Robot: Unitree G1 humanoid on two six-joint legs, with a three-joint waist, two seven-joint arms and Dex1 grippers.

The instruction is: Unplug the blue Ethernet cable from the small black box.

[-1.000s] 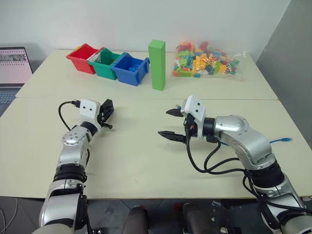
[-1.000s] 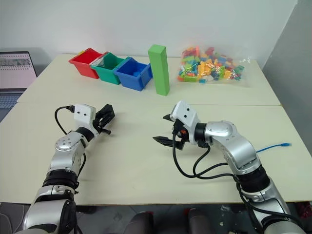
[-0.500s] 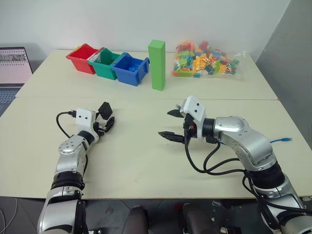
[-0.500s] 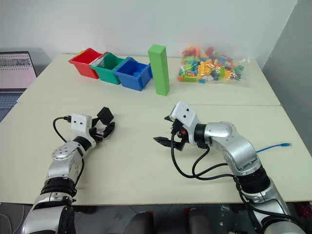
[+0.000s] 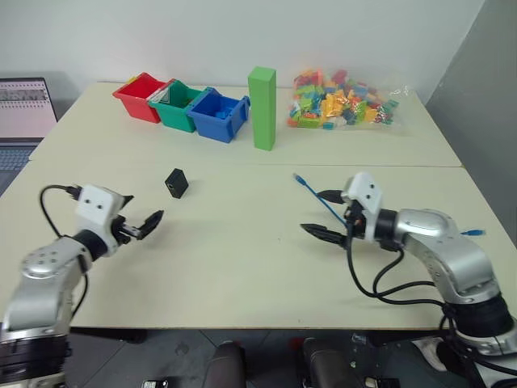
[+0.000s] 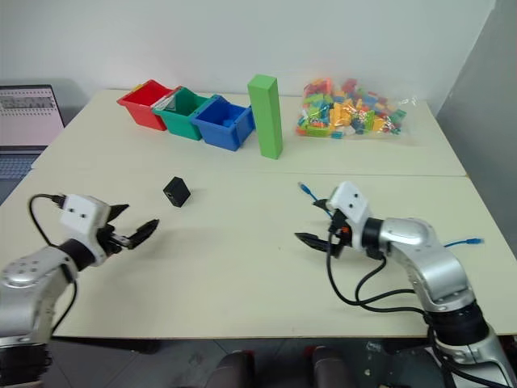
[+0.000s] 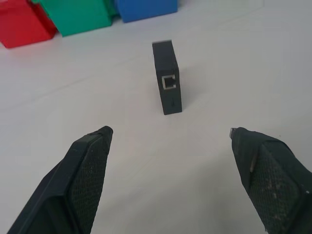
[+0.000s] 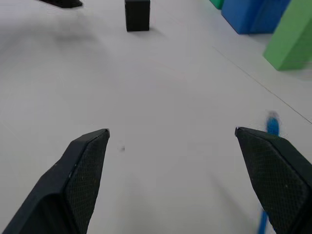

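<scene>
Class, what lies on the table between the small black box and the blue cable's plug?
Only bare table separates the small black box from the blue Ethernet cable; both eye views show it.

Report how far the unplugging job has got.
Done: the box stands alone on the table, its port empty, and the cable plug lies free near the right gripper. In hand: nothing; the left gripper and the right are open. Left: nothing visible.

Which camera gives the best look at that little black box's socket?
The left wrist view: the small black box stands close up, its socket facing the camera with nothing plugged in. The eye views show it small; the right wrist view shows a plain side.
</scene>
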